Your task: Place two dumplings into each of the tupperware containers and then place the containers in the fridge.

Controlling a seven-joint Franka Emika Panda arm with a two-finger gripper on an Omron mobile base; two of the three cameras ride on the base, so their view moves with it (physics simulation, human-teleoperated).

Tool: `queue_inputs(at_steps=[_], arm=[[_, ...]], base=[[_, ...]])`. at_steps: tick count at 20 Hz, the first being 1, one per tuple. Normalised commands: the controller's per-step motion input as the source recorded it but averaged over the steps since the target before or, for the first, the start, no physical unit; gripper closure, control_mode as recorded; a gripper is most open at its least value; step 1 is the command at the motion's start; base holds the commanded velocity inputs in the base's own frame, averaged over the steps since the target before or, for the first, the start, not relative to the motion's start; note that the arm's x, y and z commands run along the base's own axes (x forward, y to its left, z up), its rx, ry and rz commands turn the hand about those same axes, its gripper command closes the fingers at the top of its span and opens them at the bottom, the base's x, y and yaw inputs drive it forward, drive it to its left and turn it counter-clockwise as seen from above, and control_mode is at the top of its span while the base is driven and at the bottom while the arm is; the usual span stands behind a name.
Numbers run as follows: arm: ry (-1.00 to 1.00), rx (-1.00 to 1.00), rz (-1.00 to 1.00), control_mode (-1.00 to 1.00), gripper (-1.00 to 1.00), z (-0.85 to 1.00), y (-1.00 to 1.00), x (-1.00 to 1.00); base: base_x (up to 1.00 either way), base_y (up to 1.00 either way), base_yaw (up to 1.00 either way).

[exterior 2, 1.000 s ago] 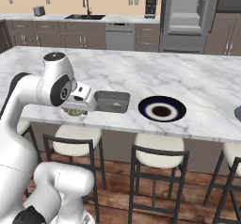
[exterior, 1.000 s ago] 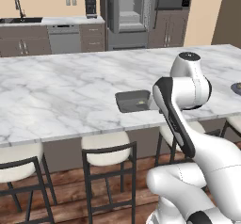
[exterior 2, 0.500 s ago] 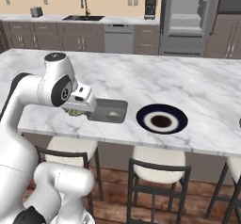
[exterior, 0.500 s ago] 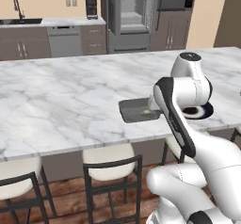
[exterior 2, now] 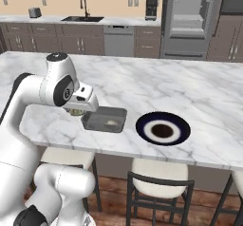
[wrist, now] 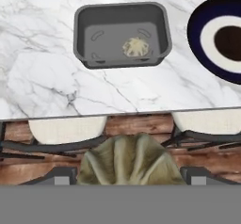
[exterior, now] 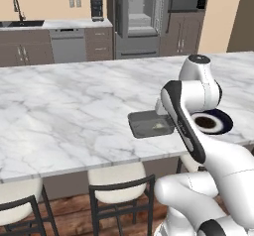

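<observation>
Right, from the left base view I see the dark grey container (exterior: 150, 123) on the marble counter (exterior: 64, 111) near its front edge, at about 3 o'clock from picture centre, with one pale dumpling (exterior: 158, 126) inside. My arm covers the container's right end. Just past the arm, toward 3 o'clock, sits the navy-rimmed plate (exterior: 218, 122). The fridge (exterior: 141, 19) stands at 12 o'clock behind the counter, doors open, pale shelves showing.

From the right base view the same container (exterior 2: 104, 119) lies at about 8 o'clock of centre, the dumpling (exterior 2: 111, 123) in its right half, and the plate (exterior 2: 163, 128) is just beside it toward 3 o'clock, apart from it. My gripper (exterior 2: 76, 111) hangs at the container's left end, and something beige-green shows under the hand. The fridge (exterior 2: 192, 21) is at 1 o'clock.

In the hand view the container (wrist: 121, 34) sits at 12 o'clock, its dumpling (wrist: 136, 46) right of the middle of its floor. The plate (wrist: 221, 37) is cut by the edge at 2 o'clock. At 6 o'clock a second dumpling (wrist: 129, 161) sits between my finger tips (wrist: 64, 176); the gripper (wrist: 128, 177) stands wide and clamped on it, over the counter's front edge and the stools (wrist: 66, 129).
</observation>
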Motion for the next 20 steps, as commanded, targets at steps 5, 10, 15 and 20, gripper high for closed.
queue_inputs(at_steps=[5,10,15,20], arm=[[0.00,0.00,0.00,-1.00,1.00,0.00,0.00,0.58],[0.00,0.00,0.00,-1.00,1.00,-0.05,0.00,0.87],[0.00,0.00,0.00,-1.00,1.00,-0.42,0.09,0.79],[0.02,0.00,0.00,-1.00,1.00,-0.58,0.38,0.53]], base=[[0.00,0.00,0.00],[0.00,0.00,0.00],[0.00,0.00,0.00],[0.00,0.00,0.00]])
